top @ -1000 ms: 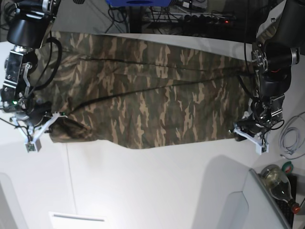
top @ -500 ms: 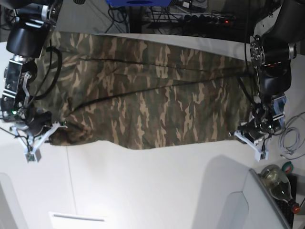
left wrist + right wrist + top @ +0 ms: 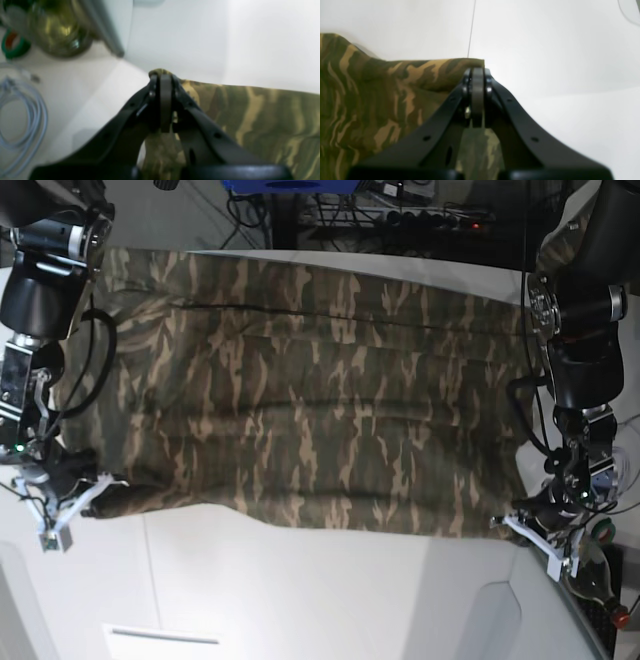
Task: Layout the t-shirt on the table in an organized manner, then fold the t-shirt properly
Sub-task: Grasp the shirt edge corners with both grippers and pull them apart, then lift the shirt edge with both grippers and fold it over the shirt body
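Left pincer (image 3: 165, 82) fully closed, nipping a corner of the camouflage t-shirt (image 3: 310, 420). Right pincer (image 3: 477, 75) likewise clamped tight on the opposite corner. T-shirt spread across the white worktop (image 3: 330, 600), near edge stretched between both pincers. Versus a second ago: left pincer has snapped closed, both grips sit nearer the camera, and the near hem is pulled straighter, fabric flatter
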`<state>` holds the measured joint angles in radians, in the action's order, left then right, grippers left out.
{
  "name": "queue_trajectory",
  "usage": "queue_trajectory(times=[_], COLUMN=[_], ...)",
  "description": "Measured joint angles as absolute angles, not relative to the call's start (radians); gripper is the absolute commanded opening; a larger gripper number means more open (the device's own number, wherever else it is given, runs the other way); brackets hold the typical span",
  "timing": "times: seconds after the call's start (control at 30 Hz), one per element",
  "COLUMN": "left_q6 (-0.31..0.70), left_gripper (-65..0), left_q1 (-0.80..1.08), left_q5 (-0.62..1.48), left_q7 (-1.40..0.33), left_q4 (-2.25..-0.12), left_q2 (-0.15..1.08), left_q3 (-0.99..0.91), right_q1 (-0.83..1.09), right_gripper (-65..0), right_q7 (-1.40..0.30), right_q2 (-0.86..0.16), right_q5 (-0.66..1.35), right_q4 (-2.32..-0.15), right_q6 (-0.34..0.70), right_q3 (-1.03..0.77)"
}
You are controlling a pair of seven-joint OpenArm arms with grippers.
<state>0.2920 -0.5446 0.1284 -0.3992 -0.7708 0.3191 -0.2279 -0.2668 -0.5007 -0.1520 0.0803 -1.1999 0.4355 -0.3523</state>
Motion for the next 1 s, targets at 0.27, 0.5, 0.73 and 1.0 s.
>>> queue_trajectory(times=[0.27, 0.5, 0.73, 1.0], left_q6=[0.29, 0.288, 0.292, 0.291], left_gripper=[-65.0, -65.0, -65.0, -65.0], left_q1=[-0.57, -0.569, -0.54, -0.437], left_q5=[0.128, 0.128, 0.128, 0.126], left_q7=[-0.398, -0.398, -0.388, -0.391], left_q4=[-0.775, -0.859, -0.87, -0.905], left_q2=[0.3, 0.284, 0.282, 0.278], left_q3=[-0.234, -0.234, -0.221, -0.23], right_q1=[-0.278, -0.255, -0.237, -0.149], right_gripper=[-65.0, -65.0, -65.0, -65.0], right_q7=[-0.474, -0.444, -0.414, -0.421], right_q2=[-0.155, -0.159, -0.159, -0.159], right_q5=[0.078, 0.078, 0.081, 0.079], right_q4=[-1.197, -1.198, -1.201, -1.343], right_q6=[0.436, 0.436, 0.436, 0.437], right_q3=[-0.353, -0.353, -0.356, -0.362])
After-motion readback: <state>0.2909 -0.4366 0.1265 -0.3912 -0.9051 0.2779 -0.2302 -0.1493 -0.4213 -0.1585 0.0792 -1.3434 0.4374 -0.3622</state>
